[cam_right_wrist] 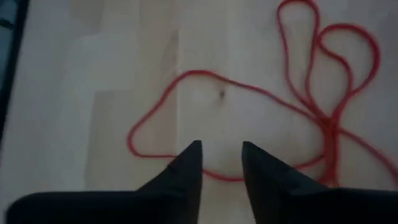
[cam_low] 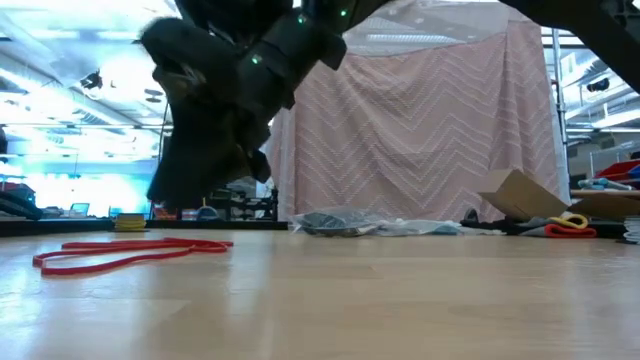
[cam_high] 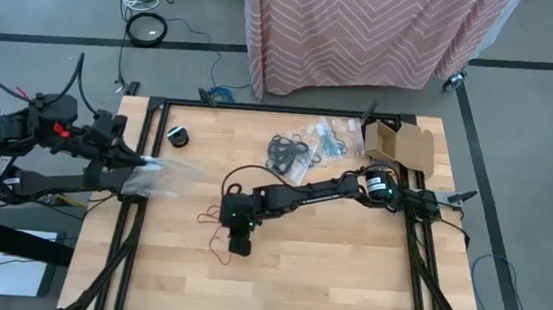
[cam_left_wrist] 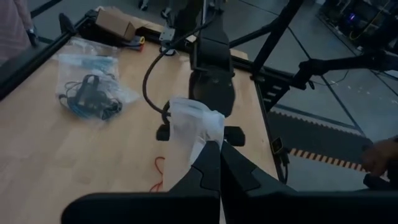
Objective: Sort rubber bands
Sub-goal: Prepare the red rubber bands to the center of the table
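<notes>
Over at the left edge of the overhead frame, the left hand (cam_high: 127, 169) is clenched on a clear plastic bag (cam_high: 159, 173), well away from the action. Move toward center and the right hand (cam_high: 239, 240) hangs over the wooden surface (cam_high: 347, 272), fingers slightly parted, gripping nothing. The red rubber bands (cam_high: 217, 238) lie flat just left of it, touching-close, so this arm's clearly nearer. In its wrist shot the red loops (cam_right_wrist: 261, 106) sprawl ahead of the fingertips (cam_right_wrist: 193, 152), stretching toward the upper right.
</notes>
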Robot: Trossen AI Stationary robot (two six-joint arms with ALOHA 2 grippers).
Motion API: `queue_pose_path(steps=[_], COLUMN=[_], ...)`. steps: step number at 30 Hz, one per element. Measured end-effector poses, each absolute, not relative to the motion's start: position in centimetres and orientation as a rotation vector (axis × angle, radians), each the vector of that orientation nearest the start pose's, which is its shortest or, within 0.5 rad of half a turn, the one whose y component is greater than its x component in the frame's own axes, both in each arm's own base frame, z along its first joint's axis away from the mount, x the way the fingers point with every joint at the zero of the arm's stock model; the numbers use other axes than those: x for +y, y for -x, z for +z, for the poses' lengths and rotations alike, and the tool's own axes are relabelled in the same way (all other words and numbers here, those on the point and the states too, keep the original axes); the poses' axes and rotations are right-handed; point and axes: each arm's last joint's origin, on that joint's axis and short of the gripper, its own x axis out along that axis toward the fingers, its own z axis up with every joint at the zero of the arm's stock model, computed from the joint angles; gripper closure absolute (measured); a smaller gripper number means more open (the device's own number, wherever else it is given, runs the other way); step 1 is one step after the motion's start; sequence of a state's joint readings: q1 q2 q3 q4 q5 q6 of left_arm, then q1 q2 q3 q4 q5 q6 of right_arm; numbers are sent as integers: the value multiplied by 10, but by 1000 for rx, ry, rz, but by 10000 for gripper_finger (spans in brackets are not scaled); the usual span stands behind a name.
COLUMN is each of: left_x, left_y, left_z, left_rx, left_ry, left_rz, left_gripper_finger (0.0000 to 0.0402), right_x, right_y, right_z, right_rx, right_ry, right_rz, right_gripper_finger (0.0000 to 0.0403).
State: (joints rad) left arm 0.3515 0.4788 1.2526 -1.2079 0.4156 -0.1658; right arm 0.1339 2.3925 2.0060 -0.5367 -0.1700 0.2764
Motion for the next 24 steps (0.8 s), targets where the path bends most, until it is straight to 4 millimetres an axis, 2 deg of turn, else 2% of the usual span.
queue_pose_path(steps=[6, 12, 18, 24], left_x=[-10, -10, -10, -10], left_y=[-7, -7, -8, -8], left_z=[400, 400, 401, 401], left_rx=[404, 404, 394, 392], left_ry=[329, 328, 324, 327], left_rz=[-29, -29, -30, -27], left_gripper_finger=[402, 402, 402, 402], right_x=[48, 29, 27, 36], right_y=[-518, -521, -522, -525], right_z=[169, 167, 157, 137], right_rx=[952, 944, 952, 969], right_ry=[-237, -198, -137, -44], right_rz=[108, 106, 156, 119], right_gripper_finger=[235, 196, 190, 191])
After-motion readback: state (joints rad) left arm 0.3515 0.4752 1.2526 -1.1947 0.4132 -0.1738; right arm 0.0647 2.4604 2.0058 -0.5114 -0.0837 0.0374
